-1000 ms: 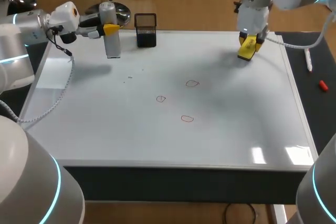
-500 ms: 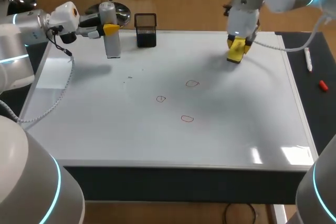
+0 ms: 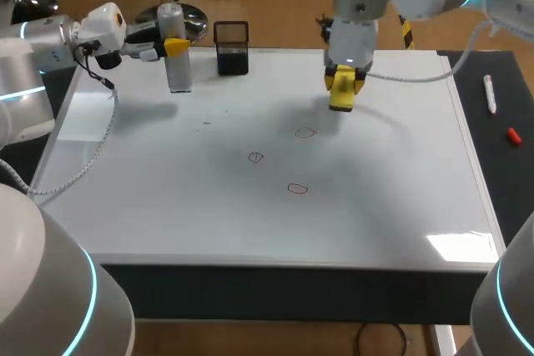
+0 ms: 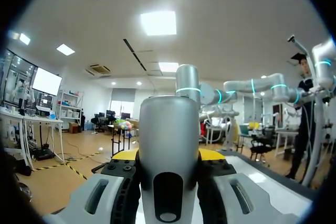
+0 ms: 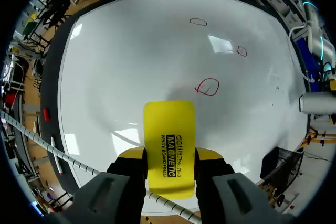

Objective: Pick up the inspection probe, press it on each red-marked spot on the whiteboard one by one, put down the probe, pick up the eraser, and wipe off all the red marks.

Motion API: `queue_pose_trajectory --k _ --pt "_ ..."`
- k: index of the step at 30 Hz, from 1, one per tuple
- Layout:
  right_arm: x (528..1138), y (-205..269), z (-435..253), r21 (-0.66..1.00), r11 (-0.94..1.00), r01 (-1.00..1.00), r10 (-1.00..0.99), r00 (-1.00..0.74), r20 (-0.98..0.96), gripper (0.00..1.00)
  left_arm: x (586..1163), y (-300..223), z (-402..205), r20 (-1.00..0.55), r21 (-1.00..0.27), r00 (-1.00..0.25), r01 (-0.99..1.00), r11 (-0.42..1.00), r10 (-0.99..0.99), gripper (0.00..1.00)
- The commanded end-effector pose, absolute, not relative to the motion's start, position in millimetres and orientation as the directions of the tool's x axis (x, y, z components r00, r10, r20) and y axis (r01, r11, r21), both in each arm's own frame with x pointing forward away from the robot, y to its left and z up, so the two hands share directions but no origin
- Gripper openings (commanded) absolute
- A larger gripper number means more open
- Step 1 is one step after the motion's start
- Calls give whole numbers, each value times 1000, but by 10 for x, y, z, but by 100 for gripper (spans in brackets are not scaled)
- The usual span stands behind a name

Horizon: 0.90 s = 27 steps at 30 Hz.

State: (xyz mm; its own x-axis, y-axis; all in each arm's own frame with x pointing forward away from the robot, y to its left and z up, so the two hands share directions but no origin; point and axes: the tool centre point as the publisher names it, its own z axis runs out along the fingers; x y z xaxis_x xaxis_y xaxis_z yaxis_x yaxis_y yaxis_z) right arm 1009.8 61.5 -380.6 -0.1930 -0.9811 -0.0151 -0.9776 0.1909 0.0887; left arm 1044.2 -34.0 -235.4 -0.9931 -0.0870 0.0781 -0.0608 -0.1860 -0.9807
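- The right end effector [image 3: 343, 89], clamped on the eraser [image 3: 342, 101], has swept from the frame's upper right toward centre, and now sits near the topmost red mark [image 3: 306, 132]
- The left end effector [image 3: 171, 43] is unchanged at upper left, gripping the upright probe [image 3: 176, 68]
- All three marks remain on the whiteboard [image 3: 167, 206], so wiping looks about to start

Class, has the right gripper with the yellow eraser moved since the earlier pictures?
Yes. The right gripper, shut on the yellow eraser, has shifted left, towards the black mesh holder.
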Motion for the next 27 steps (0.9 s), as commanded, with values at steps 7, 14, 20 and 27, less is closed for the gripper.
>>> queue_pose_trajectory --k 7,14,20,27 --pt "9930 1187 -3900 126 103 -987 -994 -106 -16 0 10429 -347 -2341 77 -981 -993 -59 -185 -91 0" --pt "9714 1536 -3994 160 50 -986 -998 -56 -34 0 10429 -347 -2341 77 -981 -993 -59 -185 -91 0" --pt "9478 1828 -4038 167 12 -986 -1000 -14 -14 0 10429 -347 -2341 77 -981 -993 -59 -185 -91 0" --pt "9290 2043 -4018 155 -7 -988 -1000 6 -8 0 10429 -347 -2341 77 -981 -993 -59 -185 -91 0"
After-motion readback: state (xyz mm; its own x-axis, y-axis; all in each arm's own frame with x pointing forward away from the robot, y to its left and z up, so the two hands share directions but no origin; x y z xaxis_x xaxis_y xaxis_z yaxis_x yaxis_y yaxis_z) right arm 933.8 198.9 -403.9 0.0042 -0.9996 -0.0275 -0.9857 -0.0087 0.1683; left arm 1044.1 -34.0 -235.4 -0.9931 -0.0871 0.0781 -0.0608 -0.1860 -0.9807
